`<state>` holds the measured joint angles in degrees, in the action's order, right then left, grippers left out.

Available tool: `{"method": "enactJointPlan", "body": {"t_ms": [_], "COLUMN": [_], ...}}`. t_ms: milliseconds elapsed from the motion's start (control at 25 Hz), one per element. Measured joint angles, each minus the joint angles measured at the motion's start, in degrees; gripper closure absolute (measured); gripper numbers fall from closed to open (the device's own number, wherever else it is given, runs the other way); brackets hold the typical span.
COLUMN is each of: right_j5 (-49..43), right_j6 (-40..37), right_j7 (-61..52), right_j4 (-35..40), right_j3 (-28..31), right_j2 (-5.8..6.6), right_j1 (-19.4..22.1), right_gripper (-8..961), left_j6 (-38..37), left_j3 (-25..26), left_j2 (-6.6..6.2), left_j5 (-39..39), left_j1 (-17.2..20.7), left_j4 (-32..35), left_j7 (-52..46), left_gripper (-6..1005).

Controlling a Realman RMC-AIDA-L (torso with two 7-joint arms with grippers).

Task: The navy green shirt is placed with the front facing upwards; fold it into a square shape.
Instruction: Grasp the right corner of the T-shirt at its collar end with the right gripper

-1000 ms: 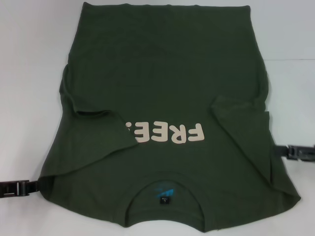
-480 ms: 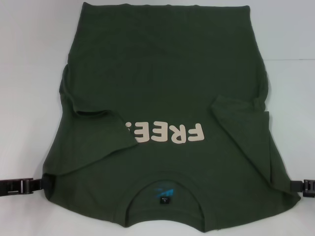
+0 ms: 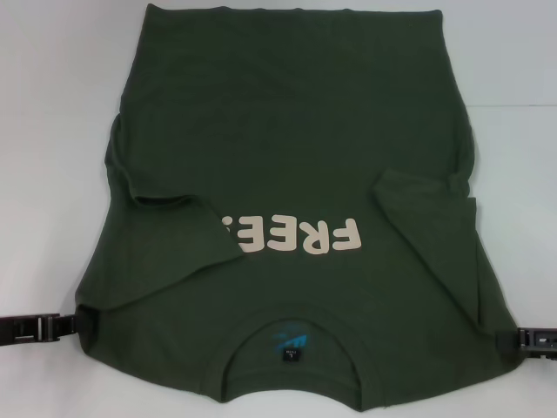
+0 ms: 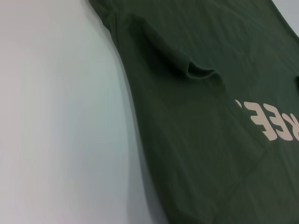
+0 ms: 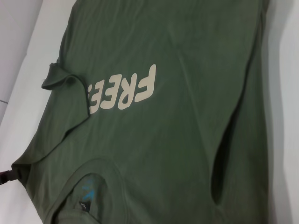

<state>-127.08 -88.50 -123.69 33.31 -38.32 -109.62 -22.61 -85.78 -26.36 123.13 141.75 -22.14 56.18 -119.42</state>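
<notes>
The navy green shirt [image 3: 287,157] lies flat on the white table, chest up, with its collar [image 3: 294,341] toward me and the cream "FREE" letters [image 3: 296,237] upside down. Both sleeves are folded in over the body, the left one [image 3: 165,235] covering the last letter. My left gripper [image 3: 71,324] lies low at the shirt's left shoulder corner, touching its edge. My right gripper [image 3: 506,339] sits at the right shoulder corner. The left wrist view shows the folded left sleeve [image 4: 201,74]. The right wrist view shows the collar [image 5: 88,191] and lettering [image 5: 124,91].
Bare white table [image 3: 52,131] surrounds the shirt on the left, right and far sides. The shirt's hem [image 3: 291,10] reaches the far edge of view. A dark bit of the left gripper [image 5: 3,176] shows in the right wrist view.
My right gripper has moved down the shirt's right side toward me, then in to the shoulder corner. The left gripper has crept slightly inward against the left shoulder. The shirt has not moved.
</notes>
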Motion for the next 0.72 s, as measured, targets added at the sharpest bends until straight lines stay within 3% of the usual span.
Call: {"method": "enactJointPlan", "body": {"t_ms": [480,720], "right_j5": [-0.10,-2.14], "right_j6": [-0.55,-0.26], "right_j7": [-0.83,-1.64], "right_j4": [-0.01,0.42], "right_j3": [-0.26,-0.05], "right_j2": [-0.10,0.01], "right_j1": [-0.74,-0.82], "right_gripper": [68,276], "left_j6": [0.08,0.09], "left_j3": [-0.01,-0.01], "left_j2": [-0.09,-0.09], "left_j5": [-0.04,-0.24], "left_j1": [-0.18,-0.26], "left_j4": [-0.02,-0.02], "left_j7": [0.07,0.09], "left_gripper": [972,972]}}
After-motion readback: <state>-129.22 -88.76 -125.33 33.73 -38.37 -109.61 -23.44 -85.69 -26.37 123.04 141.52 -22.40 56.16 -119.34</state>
